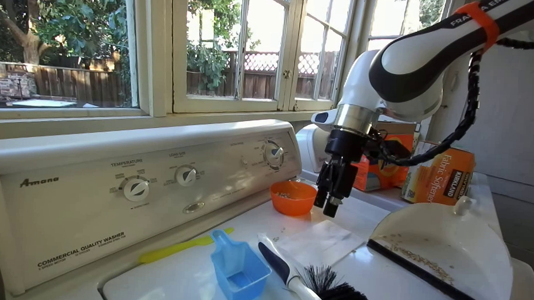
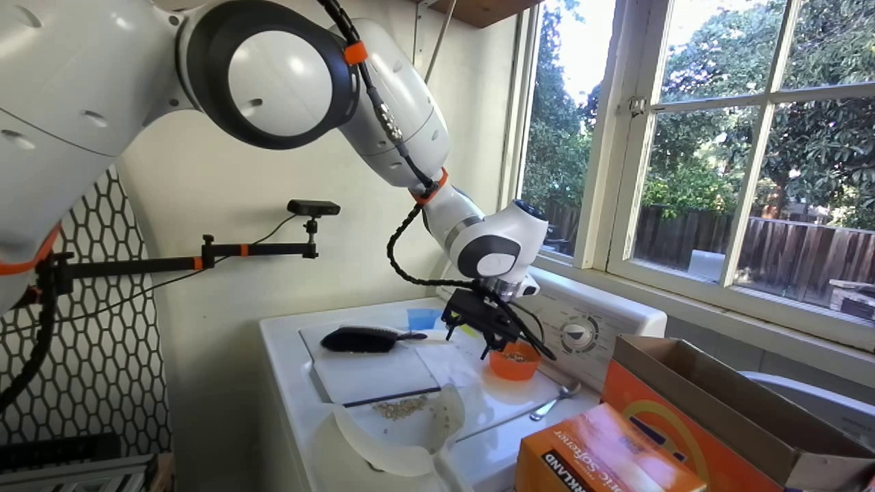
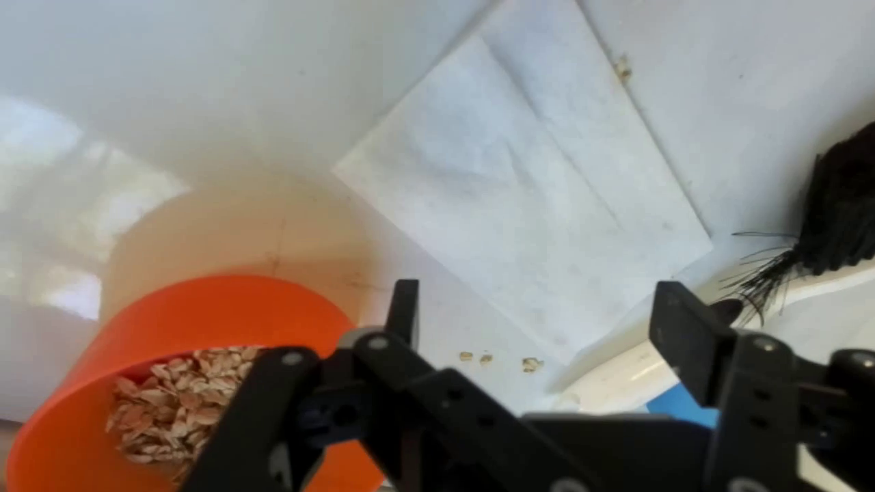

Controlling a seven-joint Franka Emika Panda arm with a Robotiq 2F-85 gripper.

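Currently, the pincer (image 3: 540,307) stands wide and empty above the washer (image 3: 273,75), just beside the orange bowl (image 3: 225,307) of flakes (image 3: 181,403). Any descent should leave the nearer finger (image 3: 405,307) clear of the bowl, since contact could tip it.

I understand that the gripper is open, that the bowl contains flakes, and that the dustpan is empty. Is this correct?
One part is wrong: the dustpan is not empty. Flakes lie in it, as seen in both exterior views. The rest is right: the gripper is open and the bowl contains flakes.
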